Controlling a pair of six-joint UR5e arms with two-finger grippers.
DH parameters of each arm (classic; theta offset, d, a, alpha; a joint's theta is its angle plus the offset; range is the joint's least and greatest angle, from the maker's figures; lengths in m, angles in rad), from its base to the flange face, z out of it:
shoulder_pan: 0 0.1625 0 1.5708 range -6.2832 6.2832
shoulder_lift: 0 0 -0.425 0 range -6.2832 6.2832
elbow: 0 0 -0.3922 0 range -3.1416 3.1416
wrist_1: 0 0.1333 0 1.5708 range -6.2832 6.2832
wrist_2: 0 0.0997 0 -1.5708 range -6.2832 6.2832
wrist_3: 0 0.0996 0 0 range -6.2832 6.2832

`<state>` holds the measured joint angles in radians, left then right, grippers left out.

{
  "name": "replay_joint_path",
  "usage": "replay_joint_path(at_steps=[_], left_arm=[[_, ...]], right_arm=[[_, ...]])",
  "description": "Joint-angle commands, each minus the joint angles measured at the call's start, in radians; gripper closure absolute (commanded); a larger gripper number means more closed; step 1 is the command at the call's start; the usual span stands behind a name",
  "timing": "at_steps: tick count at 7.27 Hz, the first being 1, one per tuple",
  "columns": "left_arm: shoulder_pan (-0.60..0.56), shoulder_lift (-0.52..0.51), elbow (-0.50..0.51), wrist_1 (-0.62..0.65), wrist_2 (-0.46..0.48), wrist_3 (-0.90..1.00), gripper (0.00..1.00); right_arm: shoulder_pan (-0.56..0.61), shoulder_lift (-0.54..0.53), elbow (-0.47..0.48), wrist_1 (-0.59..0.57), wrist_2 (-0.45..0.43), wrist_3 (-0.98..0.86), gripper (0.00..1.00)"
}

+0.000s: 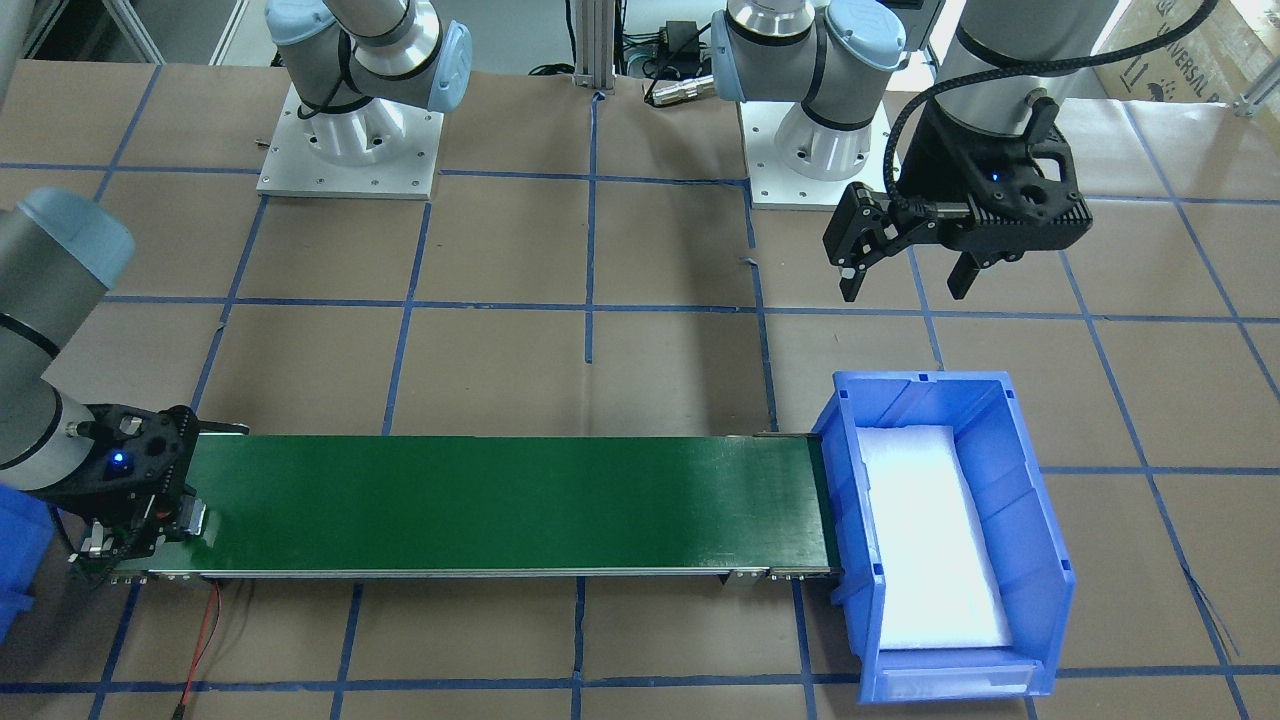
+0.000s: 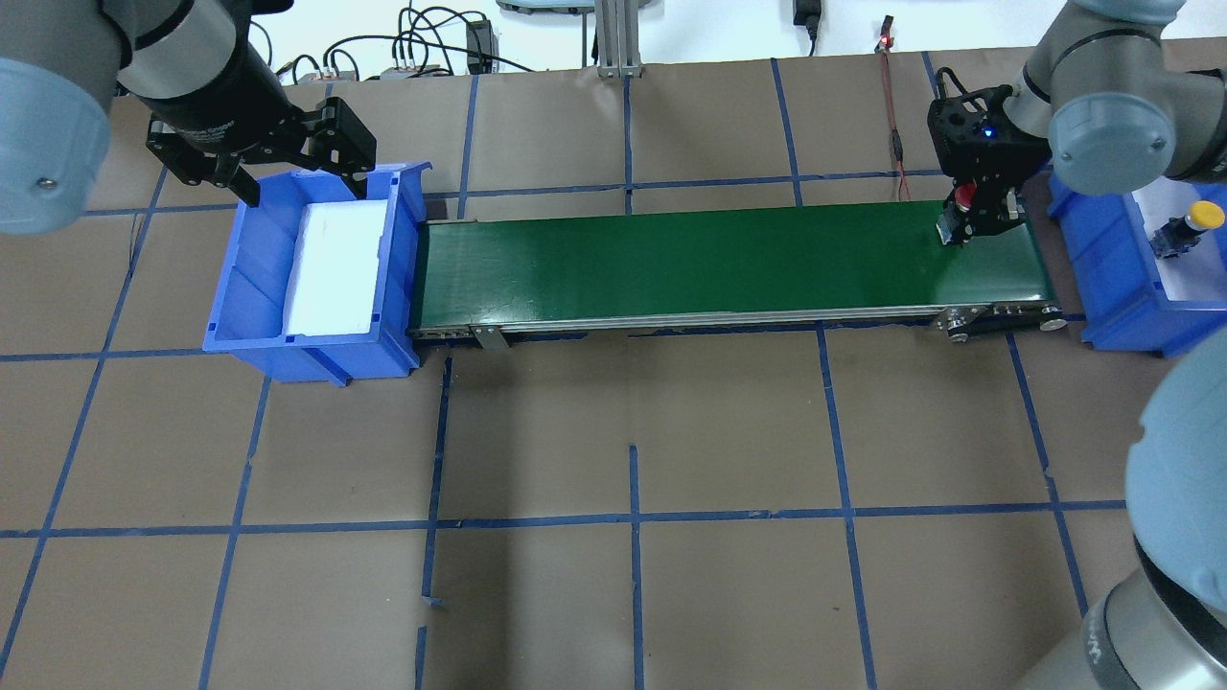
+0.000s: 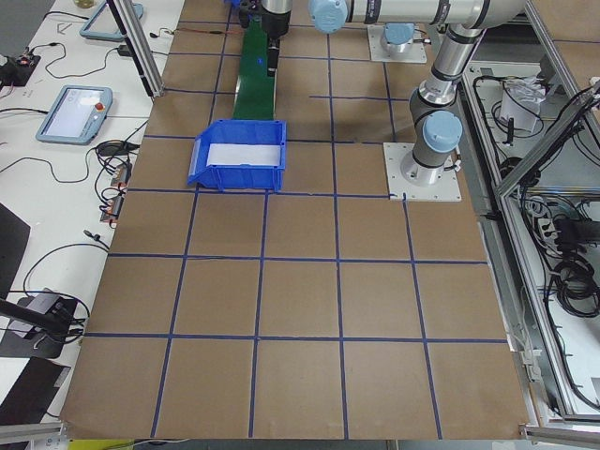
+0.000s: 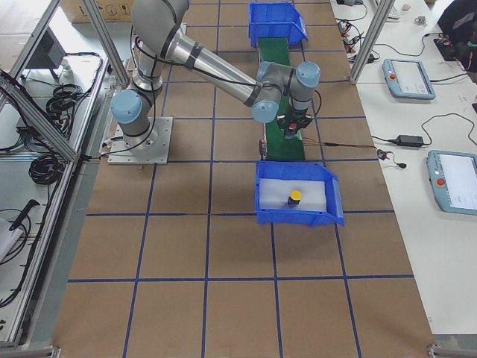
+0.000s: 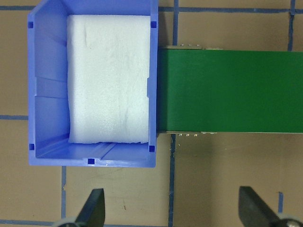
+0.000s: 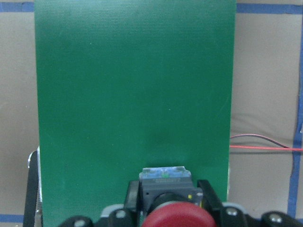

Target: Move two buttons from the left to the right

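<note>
**Front view:** the right gripper (image 1: 145, 530) hangs low over one end of the belt (image 1: 500, 500), its load hidden. The left gripper (image 1: 908, 280) hovers near the left bin (image 1: 1040, 470), jaws apart.

**Overhead:** the red button (image 2: 964, 197) is clamped in the right gripper's jaws just above the belt's right end, near its far edge. The yellow button (image 2: 1198, 215) rests on white foam in the right bin (image 2: 1102, 287).

**Left side view:** both buttons are too small to make out.

**Right side view:** the yellow button sits near the middle of the right bin, cap seemingly uppermost.

**Left wrist:** the left gripper's fingers (image 5: 94, 205) stand wide apart with nothing between them, just beside the left bin's rim.

**Right wrist:** fingers (image 6: 208, 194) press the red button's black body from both sides, under the cap.

Each button looks small, light and rigid. The domed cap is probably slick and prone to rolling, so the squarer body seems the surer place to grip.
</note>
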<state>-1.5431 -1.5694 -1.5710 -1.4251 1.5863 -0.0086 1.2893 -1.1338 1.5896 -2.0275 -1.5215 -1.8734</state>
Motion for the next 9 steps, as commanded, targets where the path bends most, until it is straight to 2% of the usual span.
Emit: replay_joint_path(at_steps=[1, 2, 3, 4, 5, 6, 8, 9], left_arm=[[0.003, 0.005, -0.004, 0.005, 0.001, -0.004, 0.00], [0.003, -0.001, -0.004, 0.017, 0.001, -0.005, 0.00], [0.003, 0.005, -0.004, 0.015, 0.001, -0.007, 0.00], [0.003, 0.008, -0.004, 0.015, -0.002, -0.007, 0.00], [0.003, 0.003, -0.006, 0.015, 0.003, -0.007, 0.00], [0.003, 0.003, -0.008, 0.015, 0.009, -0.005, 0.00], [0.002, -0.015, -0.008, 0.015, 0.004, -0.010, 0.00], [0.001, -0.015, -0.008, 0.015, 0.009, -0.008, 0.00]], right_arm=[[-0.045, -0.027, -0.064, 0.012, -0.009, -0.044, 0.86], [-0.080, -0.041, -0.119, 0.039, -0.028, -0.061, 0.86], [-0.146, -0.046, -0.166, 0.044, -0.029, -0.170, 0.86], [-0.233, -0.037, -0.169, 0.044, -0.007, -0.261, 0.86], [-0.286, -0.043, -0.175, 0.049, -0.005, -0.323, 0.86], [-0.333, -0.018, -0.157, 0.046, 0.035, -0.422, 0.86], [-0.381, 0.101, -0.146, 0.035, 0.087, -0.428, 0.86], [-0.381, 0.121, -0.146, 0.030, 0.095, -0.420, 0.85]])
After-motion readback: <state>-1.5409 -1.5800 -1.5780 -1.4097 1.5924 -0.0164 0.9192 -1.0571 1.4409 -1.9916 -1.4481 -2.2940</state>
